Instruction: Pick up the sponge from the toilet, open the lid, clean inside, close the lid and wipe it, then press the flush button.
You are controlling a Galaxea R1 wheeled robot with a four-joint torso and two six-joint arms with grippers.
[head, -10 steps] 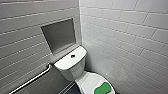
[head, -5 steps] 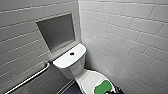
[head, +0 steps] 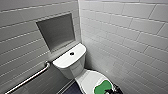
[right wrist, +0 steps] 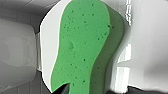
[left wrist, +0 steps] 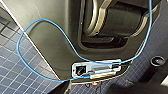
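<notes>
The white toilet (head: 72,66) stands in the tiled corner, with the flush button (head: 72,53) in the middle of its tank top. Its lid (head: 88,80) is down. The green sponge (head: 102,87) lies flat on the lid's near part. My right gripper (head: 111,90) hangs just at the sponge's near end. In the right wrist view the sponge (right wrist: 81,42) looms large over the white lid (right wrist: 48,47). The gripper (right wrist: 98,90) is open there, and a dark fingertip (right wrist: 64,89) shows at the sponge's edge. Nothing is held.
A steel grab bar (head: 30,78) runs along the left wall below a recessed niche (head: 57,31). White tiled walls close in on both sides of the toilet. The left wrist view looks at the robot's own dark body (left wrist: 57,37), a blue cable (left wrist: 22,37) and the dark tiled floor (left wrist: 15,72).
</notes>
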